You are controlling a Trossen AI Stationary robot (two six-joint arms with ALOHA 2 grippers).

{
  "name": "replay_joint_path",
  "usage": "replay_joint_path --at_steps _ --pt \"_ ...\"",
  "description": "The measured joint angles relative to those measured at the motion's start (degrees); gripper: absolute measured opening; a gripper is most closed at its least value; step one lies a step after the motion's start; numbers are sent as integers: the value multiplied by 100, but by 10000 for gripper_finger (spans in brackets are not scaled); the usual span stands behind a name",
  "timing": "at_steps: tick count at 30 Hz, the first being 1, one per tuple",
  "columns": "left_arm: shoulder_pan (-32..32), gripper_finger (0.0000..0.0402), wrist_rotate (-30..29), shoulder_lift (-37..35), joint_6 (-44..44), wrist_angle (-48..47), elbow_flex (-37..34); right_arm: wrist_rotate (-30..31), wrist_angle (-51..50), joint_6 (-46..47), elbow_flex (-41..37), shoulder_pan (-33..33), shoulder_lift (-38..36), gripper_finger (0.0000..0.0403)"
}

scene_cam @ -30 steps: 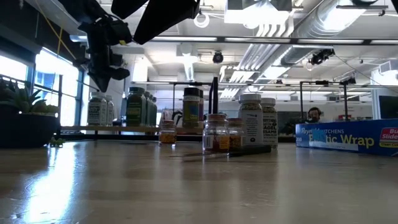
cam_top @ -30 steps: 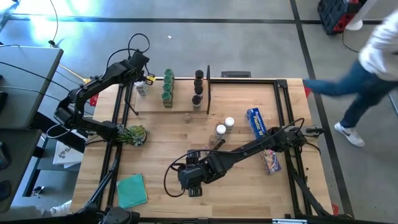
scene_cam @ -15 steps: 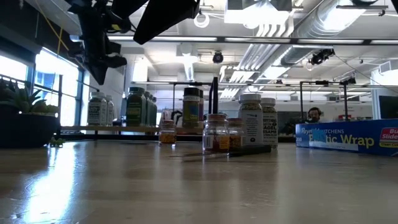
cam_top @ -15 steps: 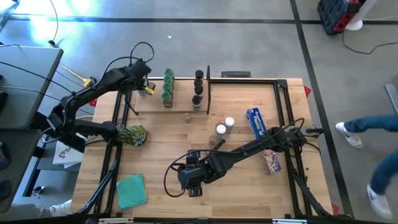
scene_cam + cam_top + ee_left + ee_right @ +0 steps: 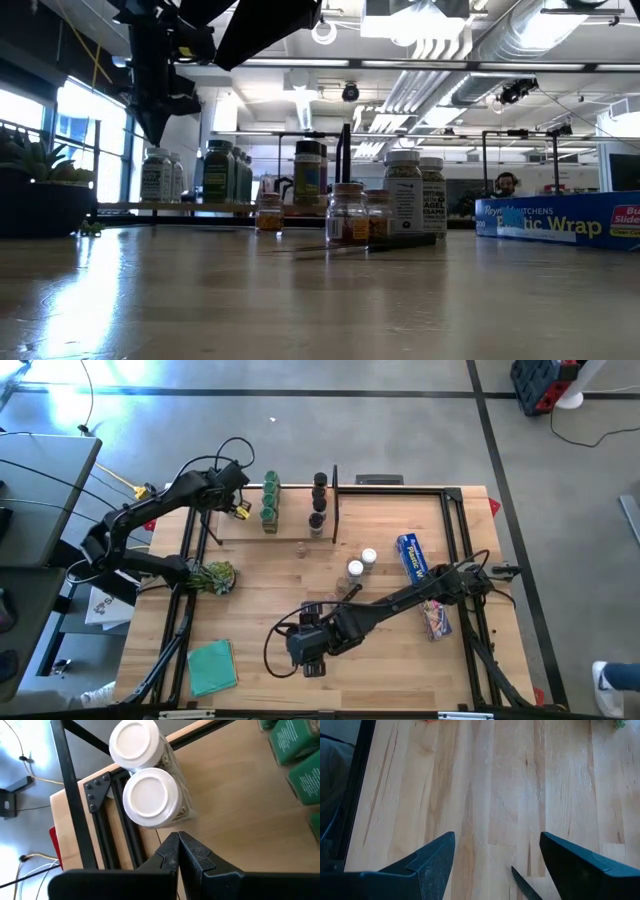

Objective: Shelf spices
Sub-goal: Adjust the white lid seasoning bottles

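The shelf (image 5: 290,532) runs along the table's far side between black rods. On it stand two white-capped jars (image 5: 148,797), green-capped jars (image 5: 269,503) and black-capped jars (image 5: 318,500). My left gripper (image 5: 179,844) is shut and hovers above the white-capped pair at the shelf's left end (image 5: 155,178), touching nothing. More spice jars (image 5: 360,563) stand on the tabletop, seen as a cluster of jars (image 5: 403,195) in the low view. My right gripper (image 5: 497,865) is open, low over bare wood near the table's middle (image 5: 303,635), with a knife tip (image 5: 522,887) between its fingers.
A blue wrap box (image 5: 412,557) lies toward the right. A potted plant (image 5: 212,575) and a green pad (image 5: 212,665) sit toward the left. The dark-handled knife (image 5: 395,241) lies before the loose jars. Black frame rails border the table.
My left gripper has kept about the same height above the shelf's left end and drifted slightly toward the green-capped jars. A person beyond the table's right side has walked almost out of view.
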Motion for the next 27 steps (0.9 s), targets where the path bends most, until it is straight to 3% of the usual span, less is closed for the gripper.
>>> replay_joint_path --at_steps 8,18,27 --pt "218 0 -35 0 46 -23 0 1 11 27 0 0 0 286" --pt "365 0 465 3 -13 -202 0 0 20 15 0 0 0 286" --pt "400 0 468 353 -46 -188 2 1 19 -20 -2 0 0 286"
